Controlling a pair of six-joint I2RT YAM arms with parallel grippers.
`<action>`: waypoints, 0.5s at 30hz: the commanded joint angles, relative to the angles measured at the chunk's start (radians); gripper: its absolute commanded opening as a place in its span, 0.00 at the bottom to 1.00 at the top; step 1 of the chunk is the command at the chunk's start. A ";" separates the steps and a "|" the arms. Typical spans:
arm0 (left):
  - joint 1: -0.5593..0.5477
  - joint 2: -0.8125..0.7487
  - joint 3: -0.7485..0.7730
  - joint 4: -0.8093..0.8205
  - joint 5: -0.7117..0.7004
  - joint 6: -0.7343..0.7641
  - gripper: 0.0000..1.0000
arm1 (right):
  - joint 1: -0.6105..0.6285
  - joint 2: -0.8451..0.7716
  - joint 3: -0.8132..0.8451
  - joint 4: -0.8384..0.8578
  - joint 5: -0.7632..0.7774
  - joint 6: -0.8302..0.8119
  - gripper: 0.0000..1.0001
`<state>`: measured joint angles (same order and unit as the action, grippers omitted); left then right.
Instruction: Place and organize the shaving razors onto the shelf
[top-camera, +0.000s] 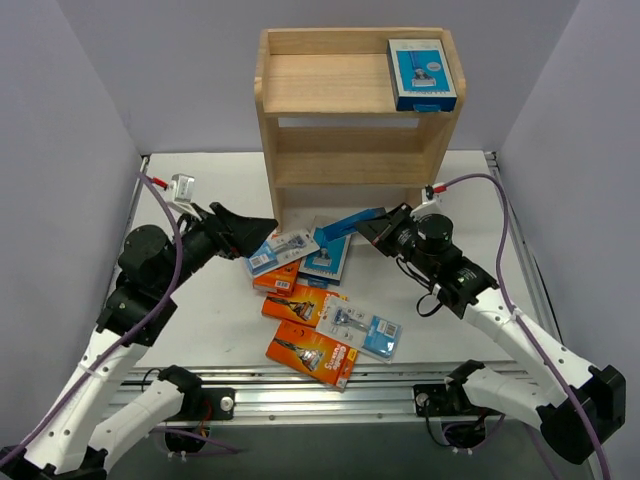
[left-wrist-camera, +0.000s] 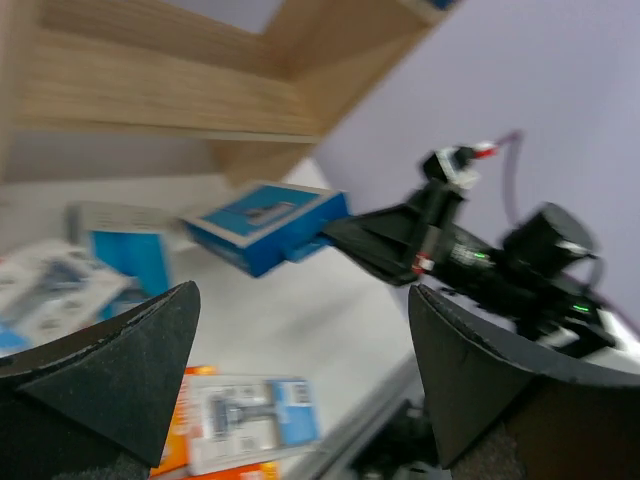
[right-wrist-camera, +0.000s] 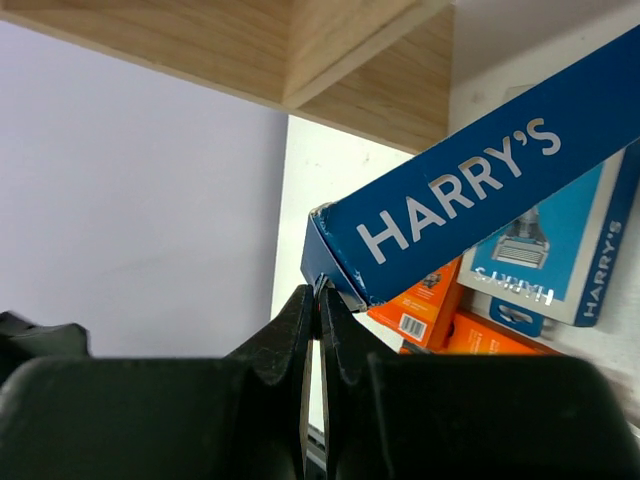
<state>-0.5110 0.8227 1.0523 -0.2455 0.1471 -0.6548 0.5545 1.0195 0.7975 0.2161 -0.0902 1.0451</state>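
R gripper (right-wrist-camera: 318, 292) pinching blue box (right-wrist-camera: 470, 190) by its corner; L gripper (top-camera: 262, 228) wide, empty. 1 pack (top-camera: 421, 73) on shelf (top-camera: 320, 85) top; ~6 loose packs (top-camera: 300, 305) left on table (top-camera: 220, 180).

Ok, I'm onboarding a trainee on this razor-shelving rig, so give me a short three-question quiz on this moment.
1. True or false: the shelf holds exactly one blue razor box on its top tier.
2. Which end effector grips the blue HARRY'S box? A left, B right, C neither.
3. Fill in: the jaws of the left end effector stand ____.
Key: 1 true; 2 B, the right end effector; 3 open.
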 joint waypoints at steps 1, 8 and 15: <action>0.080 -0.020 -0.145 0.421 0.380 -0.369 0.94 | -0.011 -0.002 0.074 0.063 -0.075 -0.037 0.00; 0.170 -0.005 -0.376 0.784 0.588 -0.525 0.94 | -0.016 -0.002 0.129 0.089 -0.147 -0.007 0.00; 0.193 0.062 -0.563 1.130 0.514 -0.815 0.94 | -0.016 -0.002 0.175 0.091 -0.187 -0.031 0.00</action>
<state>-0.3252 0.8444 0.5358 0.5911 0.6437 -1.3052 0.5434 1.0267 0.9142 0.2214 -0.2344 1.0355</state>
